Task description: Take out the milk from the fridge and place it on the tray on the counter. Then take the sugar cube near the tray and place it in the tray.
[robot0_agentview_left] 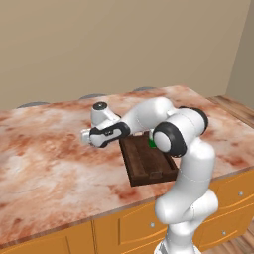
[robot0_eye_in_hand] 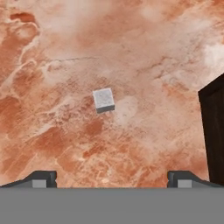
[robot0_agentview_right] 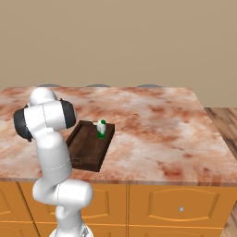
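Counter: marbled reddish counter (robot0_eye_in_hand: 65, 144) over orange cabinets.
Gripper: gripper (robot0_eye_in_hand: 112, 179) spread wide, holding nothing, above bare stone.
Sugar cube: sugar cube (robot0_eye_in_hand: 103, 100) beyond the fingertips, centred between them, untouched.
Tray: tray (robot0_agentview_right: 88, 148) beside it.
Milk: milk (robot0_agentview_right: 101, 128) upright in tray's far corner.

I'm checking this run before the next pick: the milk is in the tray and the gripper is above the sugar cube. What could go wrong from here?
1. The sugar cube is tiny against the open gripper and sits slightly off-centre, so the fingers may nudge or miss it.
2. The tray edge lies close beside; a finger could catch its rim.
3. The milk stands upright in the tray; placing the cube could knock it over.
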You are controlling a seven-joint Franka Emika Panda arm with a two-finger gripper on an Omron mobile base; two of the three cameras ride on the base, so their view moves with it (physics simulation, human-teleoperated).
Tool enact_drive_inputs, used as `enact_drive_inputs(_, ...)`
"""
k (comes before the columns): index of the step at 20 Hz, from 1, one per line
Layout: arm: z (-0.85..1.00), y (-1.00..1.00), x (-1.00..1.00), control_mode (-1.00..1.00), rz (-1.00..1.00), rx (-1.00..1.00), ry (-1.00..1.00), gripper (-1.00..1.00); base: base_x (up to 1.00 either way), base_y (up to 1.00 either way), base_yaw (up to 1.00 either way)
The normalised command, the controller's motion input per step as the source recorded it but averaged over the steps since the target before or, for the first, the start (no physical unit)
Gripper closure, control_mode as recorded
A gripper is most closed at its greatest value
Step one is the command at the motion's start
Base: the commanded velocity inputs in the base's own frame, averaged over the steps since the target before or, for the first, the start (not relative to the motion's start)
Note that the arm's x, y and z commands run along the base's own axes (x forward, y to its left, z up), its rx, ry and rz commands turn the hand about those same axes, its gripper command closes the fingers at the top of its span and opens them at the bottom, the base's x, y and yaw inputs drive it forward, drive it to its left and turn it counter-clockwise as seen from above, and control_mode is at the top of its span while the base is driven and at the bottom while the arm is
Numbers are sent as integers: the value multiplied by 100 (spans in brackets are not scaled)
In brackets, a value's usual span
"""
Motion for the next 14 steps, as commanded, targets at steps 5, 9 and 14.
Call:
enact_drive_inputs(5, -5, -18, 19, -100, 0, 3, 0, -100, 0, 0, 0)
enact_drive_inputs(9, -14, -12, 12, -100, 0, 5, 0, -100, 0, 0, 0)
enact_drive_inputs(14, -19, 7, 13, -100, 0, 0, 0, -100, 0, 0, 0)
